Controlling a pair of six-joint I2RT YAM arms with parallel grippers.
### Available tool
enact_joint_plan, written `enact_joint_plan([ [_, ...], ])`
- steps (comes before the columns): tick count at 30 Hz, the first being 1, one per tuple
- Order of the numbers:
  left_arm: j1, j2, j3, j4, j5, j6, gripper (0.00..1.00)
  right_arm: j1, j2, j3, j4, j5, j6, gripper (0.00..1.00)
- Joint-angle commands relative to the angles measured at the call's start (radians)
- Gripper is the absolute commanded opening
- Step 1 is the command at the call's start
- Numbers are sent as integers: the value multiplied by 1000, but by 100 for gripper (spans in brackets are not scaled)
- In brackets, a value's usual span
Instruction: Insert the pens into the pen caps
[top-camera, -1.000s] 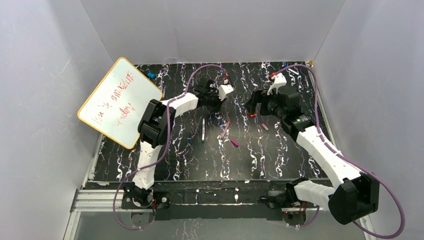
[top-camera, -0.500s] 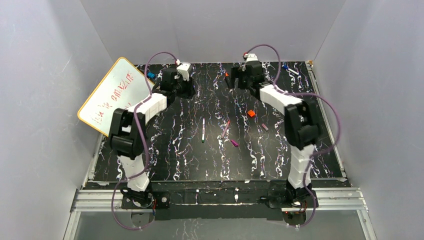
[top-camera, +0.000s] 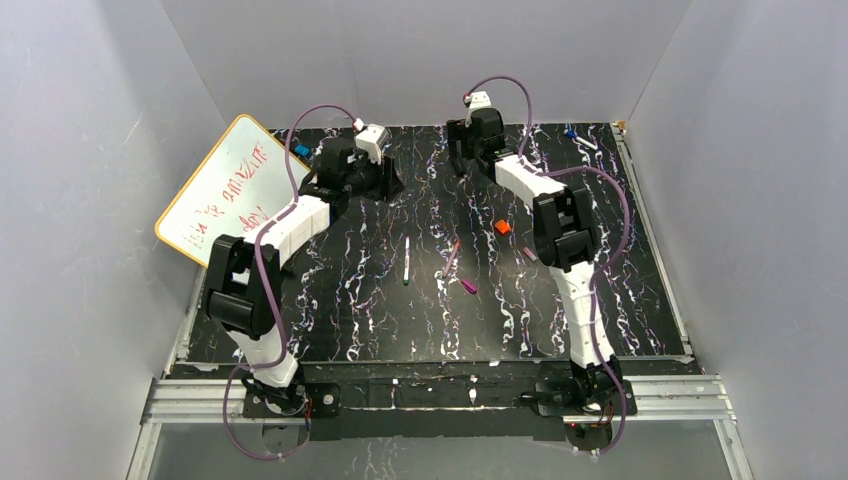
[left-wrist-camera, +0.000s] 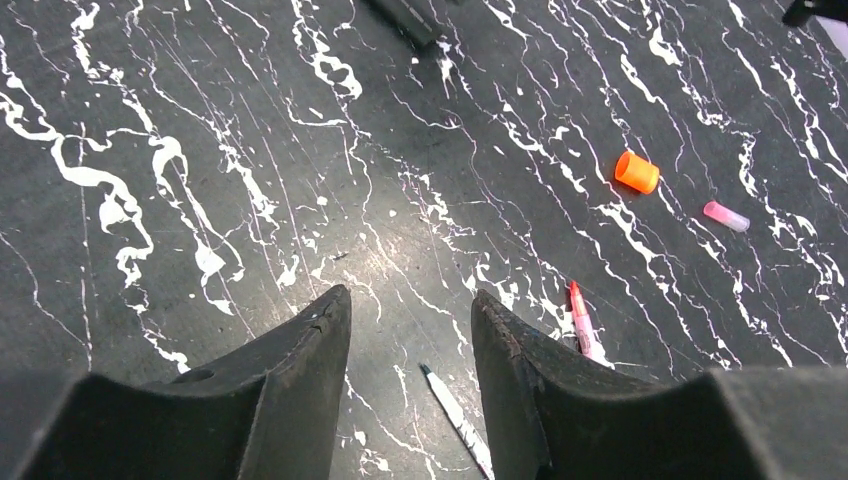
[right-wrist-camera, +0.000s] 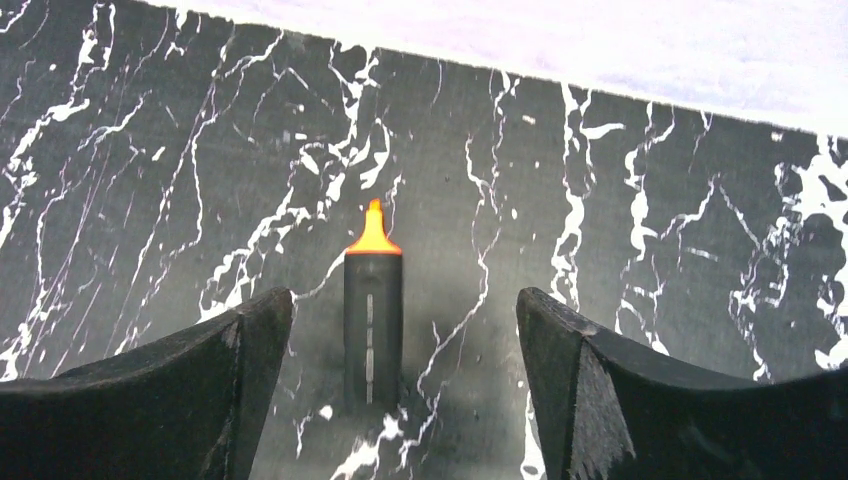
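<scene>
The black pen with the orange tip lies on the mat at the back, between the fingers of my open right gripper, which hovers over it without touching; in the top view my right gripper hides it. The whitish pen and the pink pen lie mid-mat. The orange cap, a dull purple cap and the magenta cap lie loose near them. My left gripper is open and empty at the back left. Its wrist view shows the whitish pen, pink pen and orange cap.
A whiteboard with red writing leans at the left wall, a blue item beside it. Another small blue item lies at the back right corner. White walls close in the black marbled mat on three sides.
Both arms have swung toward the back wall. My right gripper moved from the right of the mat to the back middle, over the black pen. The pens and caps have not moved.
</scene>
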Motion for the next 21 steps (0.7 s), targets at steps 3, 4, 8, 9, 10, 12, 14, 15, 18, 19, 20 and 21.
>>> enact_joint_plan([
  [3,5,30,-7,-17,60,13,46,9,115,196,8,-8,-68,87],
  [4,5,33,-9,-16,62,15,46,12,128,211,4,-15,-70,87],
  [8,5,50,-15,0,60,17,47,19,146,212,10,-36,-75,84],
  [9,5,58,-14,-2,58,20,47,21,152,211,8,-36,-78,83],
  [10,4,67,-11,-5,58,23,47,22,157,210,3,-36,-79,83],
  [12,5,84,-6,-5,64,23,47,27,164,198,-1,-43,-82,82],
  [14,5,93,-4,-2,70,20,47,33,164,177,6,-40,-85,80],
  [15,5,96,-5,-1,72,20,47,37,166,168,9,-37,-85,80],
  [18,5,101,-5,-3,73,24,47,41,176,157,9,-27,-85,80],
  [19,4,101,-6,-4,73,26,47,41,182,159,7,-26,-85,80],
  [20,5,100,-7,-4,74,26,47,41,189,163,2,-24,-85,80],
  [21,4,99,-8,-6,75,27,47,41,196,170,-3,-22,-85,80],
])
